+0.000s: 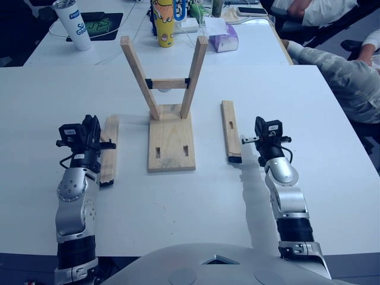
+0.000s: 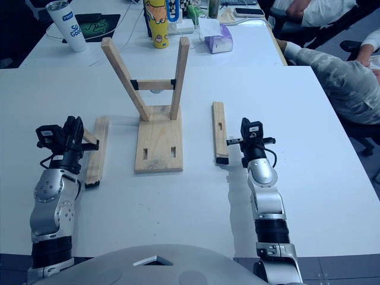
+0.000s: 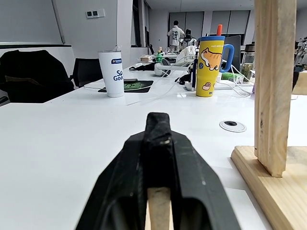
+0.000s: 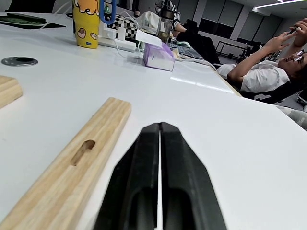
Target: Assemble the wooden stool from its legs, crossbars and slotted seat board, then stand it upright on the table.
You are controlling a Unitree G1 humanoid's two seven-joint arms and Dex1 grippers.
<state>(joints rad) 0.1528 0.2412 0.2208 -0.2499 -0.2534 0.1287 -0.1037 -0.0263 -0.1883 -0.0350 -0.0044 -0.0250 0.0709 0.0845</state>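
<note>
On the white table (image 1: 309, 119), at its middle, a pale rectangular wooden seat board (image 1: 171, 148) is laid flat, with two small empty slots cut near its nearer end. From its farther end two light wooden legs are stood upright, the left-hand one (image 1: 141, 77) and the right-hand one (image 1: 194, 77) leaning slightly away from each other, and they are joined partway up by a short wooden crossbar with black ends (image 1: 169, 84). A loose wooden leg with a black near tip (image 1: 109, 151) is laid flat well to the left of the board, running away from the robot. Just beside its left edge the left gripper (image 1: 93, 126) is held low over the table, and its black fingers (image 3: 144, 158) are seen closed on a slim strip of pale wood (image 3: 159, 208), which is wedged between them near their base; in the head views this strip is seen bridging the small gap between the gripper and the loose leg, though whether it is fixed to that leg cannot be told. A second loose wooden leg with an oval slot in its face (image 1: 230, 130) is laid flat to the right of the board. The right gripper (image 1: 260, 126) is rested near this leg's right side, apart from it, with its fingers (image 4: 141, 167) pressed together on nothing, so that the leg lies wholly outside them. Farther back, a yellow cartoon mug (image 1: 164, 24), a white tumbler (image 1: 74, 24) and a purple tissue pack (image 1: 224, 40) are stood.
</note>
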